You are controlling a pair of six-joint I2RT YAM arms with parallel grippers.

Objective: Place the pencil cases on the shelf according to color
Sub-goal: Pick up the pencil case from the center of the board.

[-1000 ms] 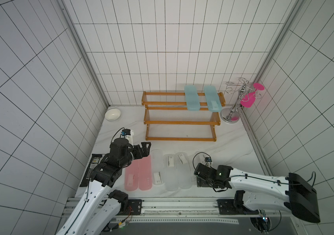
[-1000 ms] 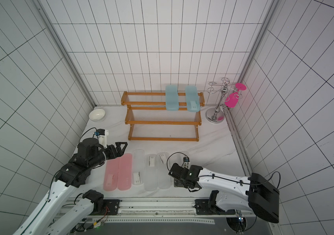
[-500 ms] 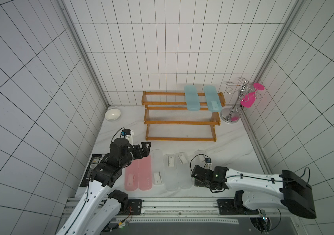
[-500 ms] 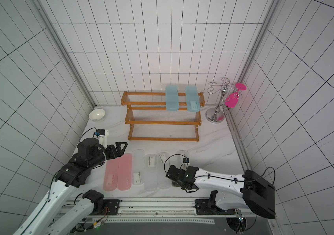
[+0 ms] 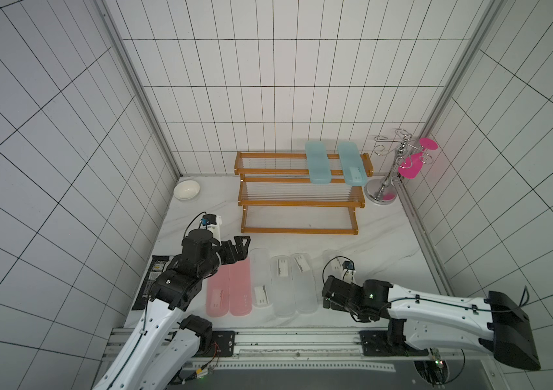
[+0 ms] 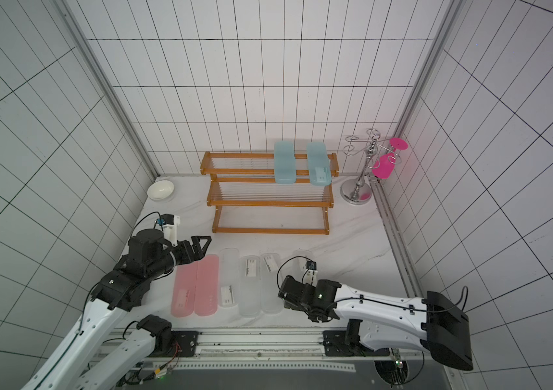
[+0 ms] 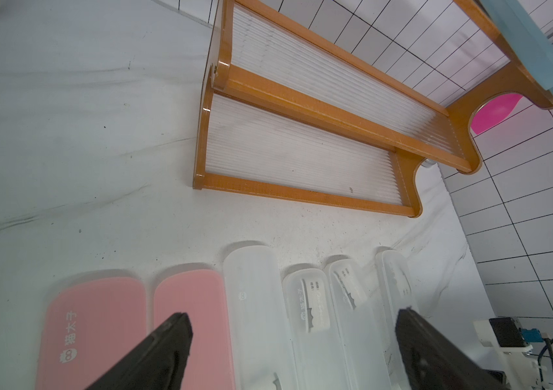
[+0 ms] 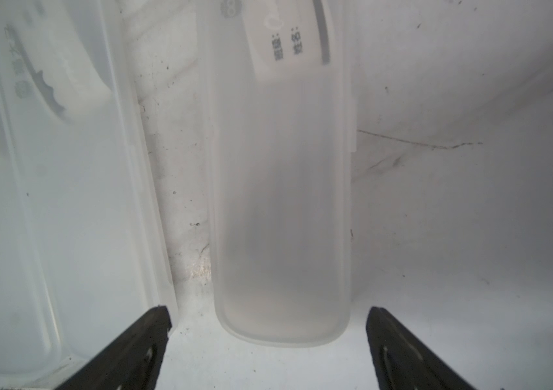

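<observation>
A: What lies around the shelf (image 5: 300, 203)?
B: Two cases (image 5: 317, 167) lie on its top tier, toward the right end. A row (image 5: 282, 290) of six more lies on the table (image 5: 386, 243) before it.
A: And beside it?
B: Stand (image 5: 381, 195) just right, bowl (image 5: 186, 189) left.

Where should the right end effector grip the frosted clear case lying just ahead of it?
Probably its rounded near end, pinched across the width, approaching low from the robot's side along its length. The frosted clear case lies flat on the table, a gap separates it from the neighbouring case, and the open right end effector, aimed at that end, spans wider than the case.
</observation>
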